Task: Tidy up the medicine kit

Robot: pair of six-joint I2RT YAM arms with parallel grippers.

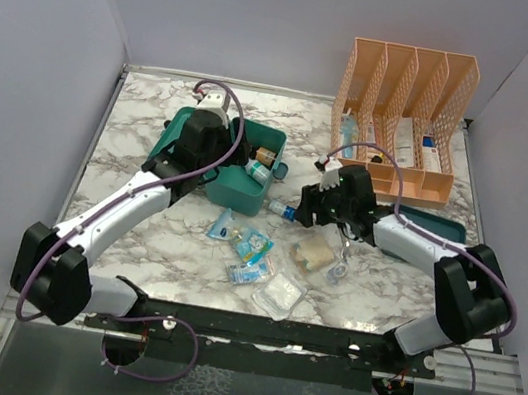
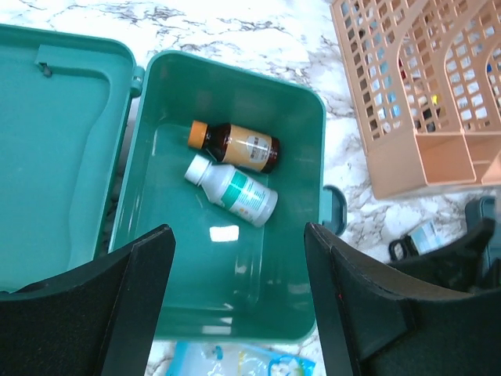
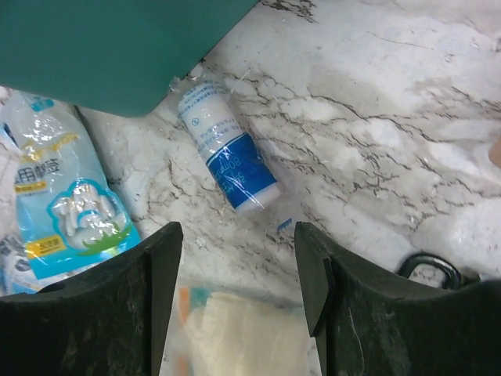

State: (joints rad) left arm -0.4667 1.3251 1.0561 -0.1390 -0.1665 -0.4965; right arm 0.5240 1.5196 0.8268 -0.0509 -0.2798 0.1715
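Note:
The teal medicine kit (image 1: 239,193) lies open on the marble table, its lid (image 2: 55,157) flat to the left. Inside the box (image 2: 235,86) lie a brown bottle with an orange cap (image 2: 235,145) and a white bottle with a green label (image 2: 235,192). My left gripper (image 2: 239,298) hangs open above the box's near end with nothing between its fingers. My right gripper (image 3: 239,290) stands open just right of the kit (image 3: 117,47), above a gauze packet (image 3: 235,337). A blue-and-white wrapped roll (image 3: 227,153) lies just beyond its fingertips.
A tall orange mesh file organizer (image 1: 404,120) stands at the back right, with a flat dark tray (image 1: 432,226) in front of it. Several plastic packets (image 1: 254,245) lie scattered in front of the kit. A black looped handle (image 3: 427,266) lies right of my right gripper.

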